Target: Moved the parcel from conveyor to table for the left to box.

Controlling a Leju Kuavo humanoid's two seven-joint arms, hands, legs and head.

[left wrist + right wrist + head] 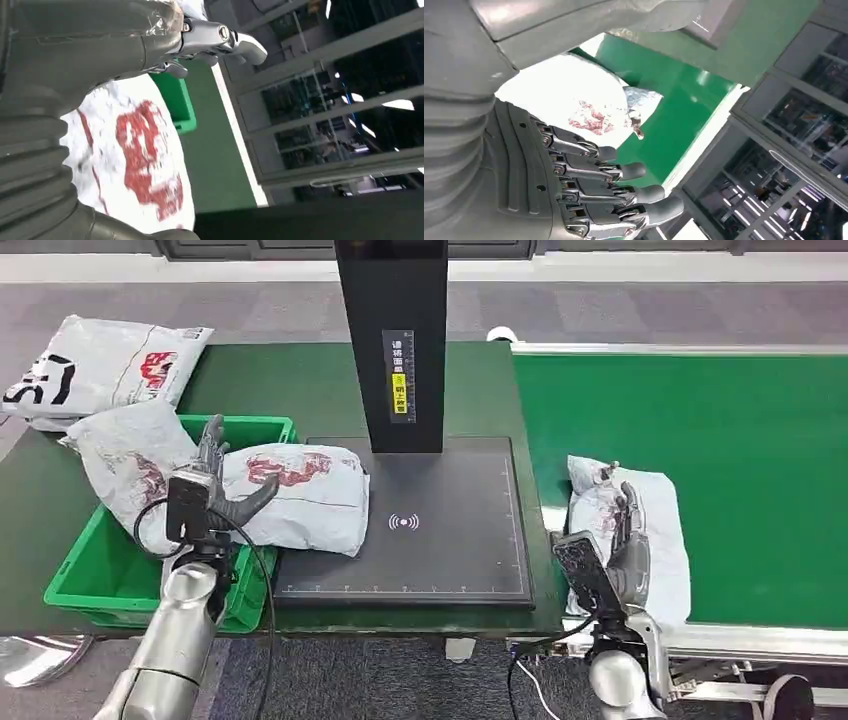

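Note:
A white parcel with red print [300, 495] [140, 160] lies across the rim of the green bin [110, 585] and the left edge of the black scanner plate [440, 540]. My left hand [215, 475] [100, 40] stands at the parcel's left end with its fingers straight and apart and its thumb against the parcel, gripping nothing. A second white parcel [655, 550] [574, 95] lies on the green conveyor [700, 420] near its left edge. My right hand [625, 530] [574, 180] is over this parcel, fingers stretched out and not closed round it.
Another crumpled parcel [125, 460] lies in the bin behind my left hand. A larger one [100, 365] rests on the dark green table at the back left. The black scanner post [392, 340] rises from the far edge of the plate.

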